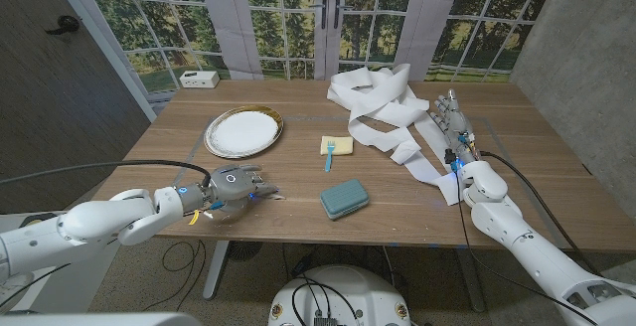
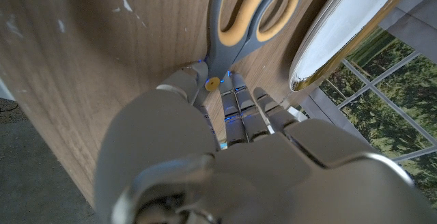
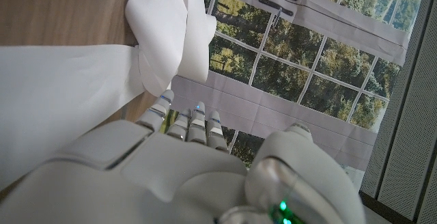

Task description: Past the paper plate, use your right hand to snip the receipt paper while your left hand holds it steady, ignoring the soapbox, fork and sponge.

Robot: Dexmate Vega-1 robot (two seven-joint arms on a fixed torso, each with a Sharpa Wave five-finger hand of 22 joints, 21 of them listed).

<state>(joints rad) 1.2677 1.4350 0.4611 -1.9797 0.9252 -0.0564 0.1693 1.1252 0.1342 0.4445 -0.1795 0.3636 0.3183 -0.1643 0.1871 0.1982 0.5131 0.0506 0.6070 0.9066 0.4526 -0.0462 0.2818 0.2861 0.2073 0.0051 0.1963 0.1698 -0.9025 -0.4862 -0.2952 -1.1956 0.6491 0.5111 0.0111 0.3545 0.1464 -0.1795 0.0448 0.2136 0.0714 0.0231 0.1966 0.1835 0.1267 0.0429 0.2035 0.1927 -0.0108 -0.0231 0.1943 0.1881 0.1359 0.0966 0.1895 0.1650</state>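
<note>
Fingertips of my left hand (image 1: 234,185) rest over the blades of the scissors (image 2: 247,20), whose grey and yellow handles point away from the palm in the left wrist view; the fingers are curled down close together at the pivot, and I cannot tell whether they actually grip the tool. That hand sits at the near left of the wooden table (image 1: 298,192), with the paper plate (image 1: 242,131) beyond it. My right hand (image 1: 449,125) lies at the right side of the table with its fingers extended and slightly apart, holding nothing, just beside the receipt paper (image 1: 383,107). The paper lies in a loose white tangle across the far right of the table, one strip trailing toward the near edge alongside my right forearm. Between the hands I see the fork (image 1: 327,154) on the yellow sponge (image 1: 339,146), and the teal soapbox (image 1: 345,199) nearer me.
</note>
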